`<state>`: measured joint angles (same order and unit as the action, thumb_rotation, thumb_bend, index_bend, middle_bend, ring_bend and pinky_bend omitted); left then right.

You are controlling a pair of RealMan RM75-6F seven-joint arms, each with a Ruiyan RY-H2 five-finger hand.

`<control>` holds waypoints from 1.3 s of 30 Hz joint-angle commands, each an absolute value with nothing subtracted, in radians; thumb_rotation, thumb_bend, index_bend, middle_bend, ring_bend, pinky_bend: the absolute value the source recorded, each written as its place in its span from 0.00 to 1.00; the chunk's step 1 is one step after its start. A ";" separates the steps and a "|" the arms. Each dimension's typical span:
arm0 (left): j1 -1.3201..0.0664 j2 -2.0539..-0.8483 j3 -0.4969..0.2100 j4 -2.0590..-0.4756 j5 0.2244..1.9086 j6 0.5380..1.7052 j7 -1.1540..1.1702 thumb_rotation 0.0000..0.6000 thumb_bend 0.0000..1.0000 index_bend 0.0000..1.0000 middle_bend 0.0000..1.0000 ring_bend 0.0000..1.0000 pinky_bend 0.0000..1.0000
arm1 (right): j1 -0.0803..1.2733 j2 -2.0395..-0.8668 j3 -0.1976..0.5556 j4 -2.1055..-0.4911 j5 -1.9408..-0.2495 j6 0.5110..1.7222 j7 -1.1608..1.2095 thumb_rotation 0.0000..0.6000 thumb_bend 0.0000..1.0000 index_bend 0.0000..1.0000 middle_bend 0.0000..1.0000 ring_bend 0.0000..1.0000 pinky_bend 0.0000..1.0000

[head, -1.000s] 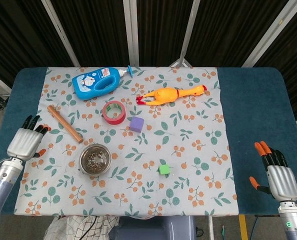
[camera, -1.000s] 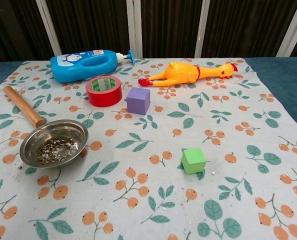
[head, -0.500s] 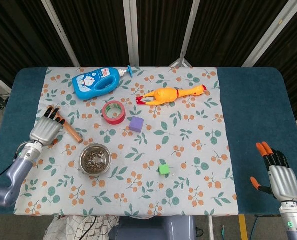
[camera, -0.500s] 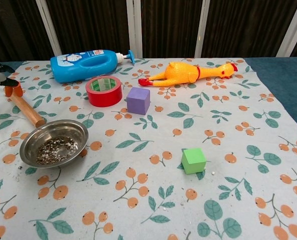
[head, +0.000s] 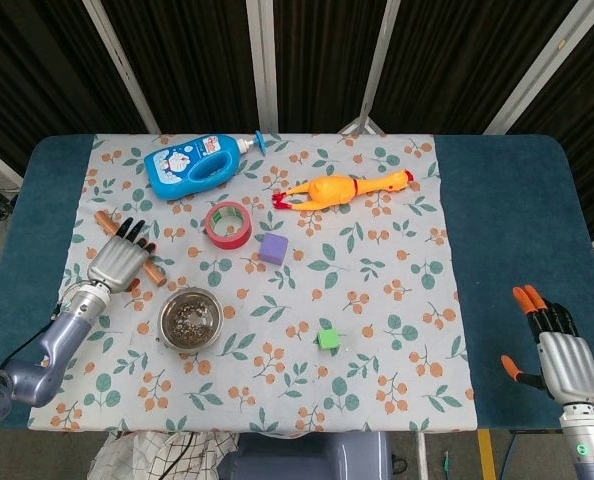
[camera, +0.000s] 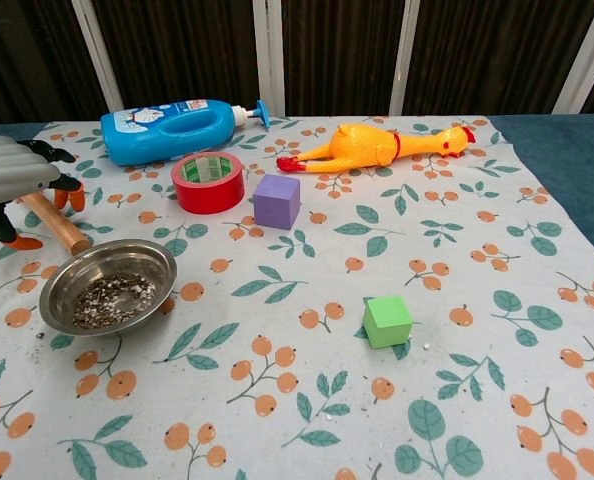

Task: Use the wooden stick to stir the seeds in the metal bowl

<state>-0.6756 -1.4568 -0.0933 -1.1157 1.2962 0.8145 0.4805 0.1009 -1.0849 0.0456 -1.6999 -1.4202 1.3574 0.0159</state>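
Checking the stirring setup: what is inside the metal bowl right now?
The metal bowl holds a loose layer of small grey-brown seeds across its bottom. No stick is in it. The bowl's floor beneath the seeds shows in places.

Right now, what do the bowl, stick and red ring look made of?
Bowl: polished metal, likely steel; mirror-like rim. Stick: wood, smooth matte tan. Red ring: adhesive tape roll, glossy red outside, apparently a card core.
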 commanded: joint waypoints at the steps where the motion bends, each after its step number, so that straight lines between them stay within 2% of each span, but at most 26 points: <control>1: -0.682 -1.469 -0.093 -1.106 1.290 0.813 0.476 1.00 0.38 0.32 0.34 0.01 0.00 | 0.101 -1.085 0.046 -1.700 -1.420 1.358 0.015 1.00 0.32 0.00 0.00 0.00 0.00; 11: -0.704 -1.511 -0.079 -1.066 1.296 0.804 0.459 1.00 0.39 0.32 0.35 0.01 0.00 | 0.101 -1.084 0.047 -1.703 -1.412 1.354 0.017 1.00 0.32 0.00 0.00 0.00 0.00; 20: -0.702 -1.522 -0.067 -1.049 1.310 0.820 0.429 1.00 0.44 0.38 0.42 0.04 0.00 | 0.101 -1.084 0.048 -1.703 -1.411 1.353 0.018 1.00 0.32 0.00 0.00 0.00 0.00; 23: -0.702 -1.520 -0.064 -1.049 1.314 0.826 0.420 1.00 0.49 0.41 0.45 0.05 0.00 | 0.101 -1.084 0.048 -1.703 -1.411 1.353 0.016 1.00 0.32 0.00 0.00 0.00 0.00; 31: -0.696 -1.523 -0.057 -1.047 1.334 0.855 0.387 1.00 0.71 0.51 0.58 0.13 0.00 | 0.100 -1.085 0.047 -1.704 -1.410 1.354 0.014 1.00 0.32 0.00 0.00 0.00 0.00; 39: -0.690 -1.533 -0.052 -1.033 1.357 0.886 0.353 1.00 0.82 0.55 0.63 0.16 0.00 | 0.100 -1.085 0.047 -1.704 -1.410 1.355 0.012 1.00 0.32 0.00 0.00 0.00 0.00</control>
